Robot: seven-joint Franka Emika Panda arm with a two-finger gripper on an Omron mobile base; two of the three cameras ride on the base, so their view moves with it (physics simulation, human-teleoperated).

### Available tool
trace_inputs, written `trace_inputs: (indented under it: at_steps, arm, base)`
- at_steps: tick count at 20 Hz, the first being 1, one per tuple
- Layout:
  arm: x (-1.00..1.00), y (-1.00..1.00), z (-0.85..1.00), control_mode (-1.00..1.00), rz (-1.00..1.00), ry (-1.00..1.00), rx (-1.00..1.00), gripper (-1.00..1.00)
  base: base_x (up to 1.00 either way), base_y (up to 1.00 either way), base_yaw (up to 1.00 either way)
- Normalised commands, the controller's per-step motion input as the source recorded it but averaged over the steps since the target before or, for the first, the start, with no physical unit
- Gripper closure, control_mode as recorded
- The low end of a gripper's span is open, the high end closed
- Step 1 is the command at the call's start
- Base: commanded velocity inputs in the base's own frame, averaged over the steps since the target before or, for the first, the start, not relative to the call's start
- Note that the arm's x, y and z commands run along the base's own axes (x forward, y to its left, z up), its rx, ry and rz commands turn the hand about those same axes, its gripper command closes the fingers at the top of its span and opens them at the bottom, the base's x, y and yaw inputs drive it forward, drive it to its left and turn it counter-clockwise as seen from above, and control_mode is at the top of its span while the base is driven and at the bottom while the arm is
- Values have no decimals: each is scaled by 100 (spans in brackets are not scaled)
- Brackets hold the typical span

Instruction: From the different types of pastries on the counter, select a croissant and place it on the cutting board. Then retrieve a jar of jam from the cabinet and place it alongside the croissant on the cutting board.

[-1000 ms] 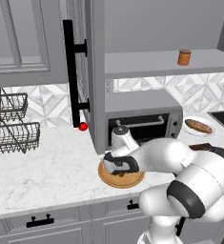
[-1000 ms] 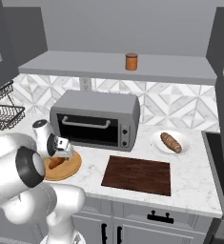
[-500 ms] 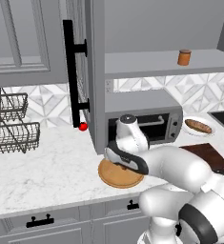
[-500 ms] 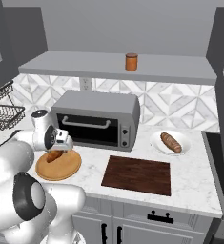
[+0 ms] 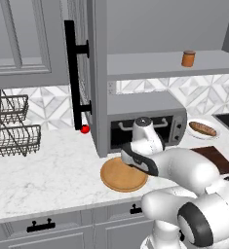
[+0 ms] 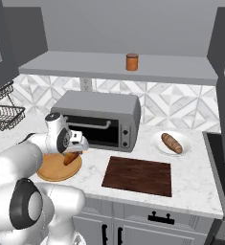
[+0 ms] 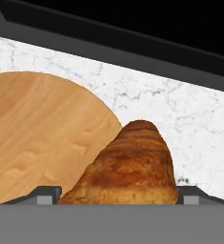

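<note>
- Up close, the hand view has the croissant (image 7: 127,169) pinched between the gripper (image 7: 118,193) tips, its long axis running away from the camera
- Seen from the right, it hangs tilted over the round board (image 6: 54,168), left of the cutting board (image 6: 138,175)

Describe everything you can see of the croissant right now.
The croissant is a plump golden-brown pastry with ridged, flaky-looking segments narrowing to a rounded tip. The claw is shut on it, a finger at each side in the hand view, and the tip points away from the hand. In the right base view it hangs tilted over the round light wooden board, near the board's right edge; contact with the board cannot be told.
</note>
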Motion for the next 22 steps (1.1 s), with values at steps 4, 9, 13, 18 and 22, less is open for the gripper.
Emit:
trace_inputs:
  at_steps: [4, 9, 13, 18, 22]
  arm:
    - [22, -100, 4, -100, 3, -1, -20, 100]
    - [25, -100, 1, -100, 2, -1, -11, 100]
    - [15, -100, 12, -100, 2, -8, 0, 100]
    - [0, -92, 5, -100, 2, -7, 8, 100]
    - [0, -1, 0, -100, 0, 0, 0, 100]
  base:
    - [0, 0, 0]
    - [0, 0, 0]
    - [0, 0, 0]
    - [0, 0, 0]
    - [0, 0, 0]
